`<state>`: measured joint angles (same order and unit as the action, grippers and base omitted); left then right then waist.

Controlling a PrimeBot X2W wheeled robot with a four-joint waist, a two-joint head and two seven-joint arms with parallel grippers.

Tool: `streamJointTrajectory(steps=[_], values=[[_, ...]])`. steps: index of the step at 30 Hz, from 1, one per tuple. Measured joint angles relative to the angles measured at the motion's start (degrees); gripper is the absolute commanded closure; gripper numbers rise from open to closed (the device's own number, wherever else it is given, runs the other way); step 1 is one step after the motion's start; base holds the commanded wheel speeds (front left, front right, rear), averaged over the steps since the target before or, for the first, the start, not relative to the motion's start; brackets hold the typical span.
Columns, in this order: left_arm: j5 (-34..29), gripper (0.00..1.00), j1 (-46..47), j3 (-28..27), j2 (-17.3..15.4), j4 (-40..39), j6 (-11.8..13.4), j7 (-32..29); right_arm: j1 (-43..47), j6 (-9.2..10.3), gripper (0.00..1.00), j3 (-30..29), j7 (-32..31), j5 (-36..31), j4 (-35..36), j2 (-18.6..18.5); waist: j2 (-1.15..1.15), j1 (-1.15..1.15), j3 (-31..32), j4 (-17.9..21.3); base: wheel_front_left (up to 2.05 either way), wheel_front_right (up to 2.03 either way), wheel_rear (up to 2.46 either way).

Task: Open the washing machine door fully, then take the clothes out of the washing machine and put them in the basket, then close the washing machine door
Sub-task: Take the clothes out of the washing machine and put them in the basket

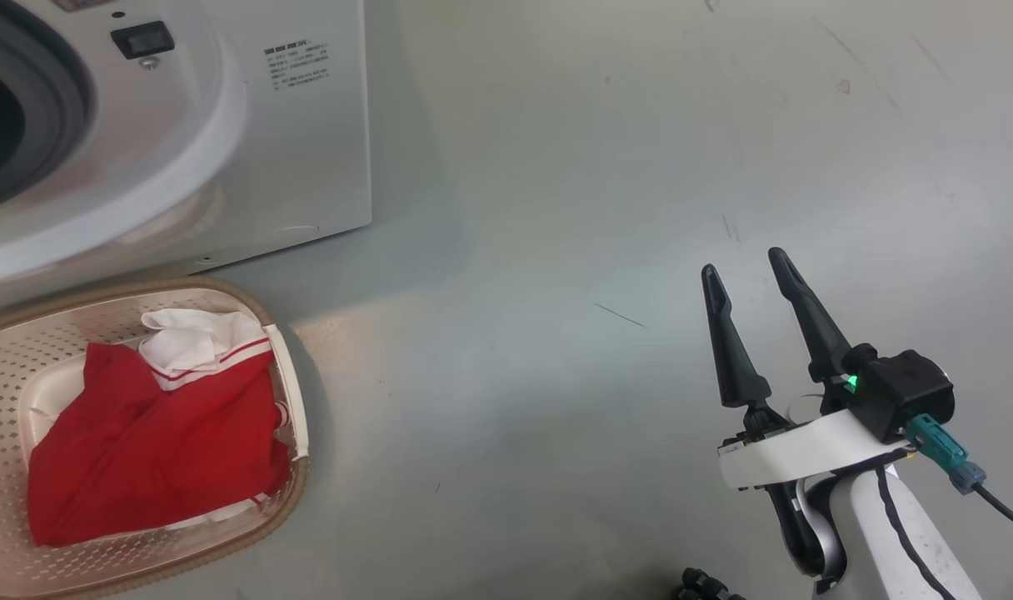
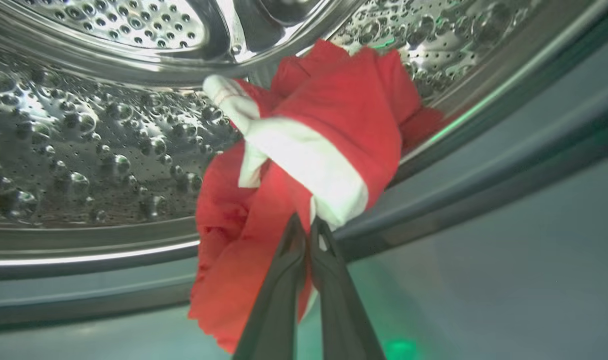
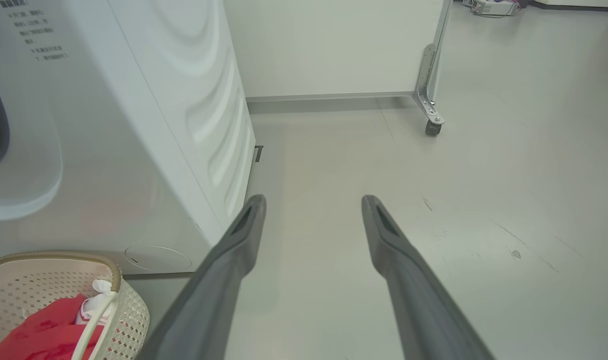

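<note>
In the left wrist view my left gripper [image 2: 306, 225] is shut on the clothes [image 2: 329, 125], a red garment with a white band, at the mouth of the steel perforated drum [image 2: 84, 140]. The garment hangs over the grey gasket [image 2: 484, 165]. The washing machine [image 1: 290, 142] stands at the upper left of the head view, its opening uncovered. The basket [image 1: 294, 400] sits on the floor before it and holds red and white clothes [image 1: 148, 442]. My right gripper [image 1: 744, 271] hangs open over bare floor to the right. The washing machine door is out of view.
The grey floor [image 1: 556, 250] stretches right of the machine. A white partition on a caster wheel [image 3: 432, 127] stands behind, right of the washer's side panel [image 3: 204, 110]. The basket [image 3: 129, 310] lies left of my right fingers.
</note>
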<state>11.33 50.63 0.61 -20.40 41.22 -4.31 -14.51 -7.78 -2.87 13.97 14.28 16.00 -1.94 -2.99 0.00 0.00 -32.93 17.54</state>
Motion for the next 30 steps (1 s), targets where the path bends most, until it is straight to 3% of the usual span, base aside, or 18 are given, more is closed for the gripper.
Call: streamJointTrajectory(steps=[13, 30], values=[[0.71, 1.0, -0.51, 0.02, 3.52, 0.38, -0.05, 9.65, 0.06, 0.01, 0.0, -0.9, 0.0, -0.56, -0.4, 0.0, 0.0, 0.0, 3.5, -2.87, 0.0, 0.0, 0.0], [1.78, 1.0, -13.08, 1.76, 7.99, -0.81, -1.11, 20.82, 1.93, 0.03, 0.0, -1.96, 0.0, -1.02, -1.24, -0.29, 0.0, 0.0, 8.68, -7.06, 0.0, 0.0, 0.0]])
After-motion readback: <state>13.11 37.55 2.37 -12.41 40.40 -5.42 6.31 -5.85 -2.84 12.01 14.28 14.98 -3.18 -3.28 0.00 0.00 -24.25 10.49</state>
